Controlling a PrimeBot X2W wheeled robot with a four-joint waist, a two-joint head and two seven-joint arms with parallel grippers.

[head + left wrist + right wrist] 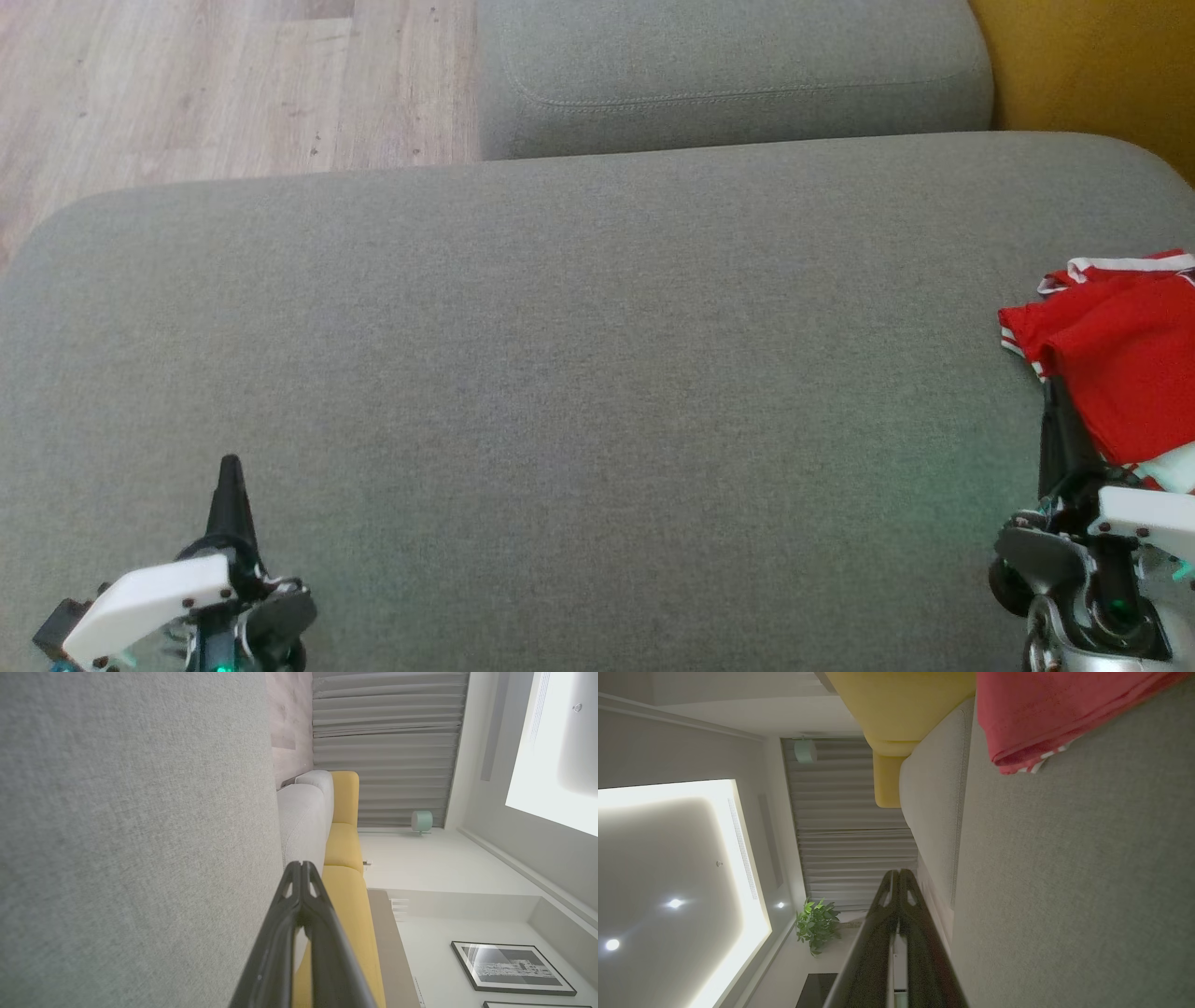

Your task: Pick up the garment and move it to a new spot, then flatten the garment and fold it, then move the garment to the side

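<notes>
A red garment [1125, 355] with white trim lies folded at the right edge of the grey cushion [579, 373]; its near edge also hangs into the right wrist view as the garment [1045, 714]. My right gripper [1053, 385] sits just left of it, fingers shut together with nothing between them; the same shut gripper [899, 872] points past the cloth without touching it. My left gripper [229, 463] rests over the cushion's lower left, far from the garment, and its wrist view shows the gripper [302, 864] shut and empty.
A second grey cushion [728, 75] lies beyond the broad one. Wooden floor [224, 84] is at the upper left and a yellow seat [1092, 65] at the upper right. A curtain [387, 742] and framed picture [511, 968] line the room.
</notes>
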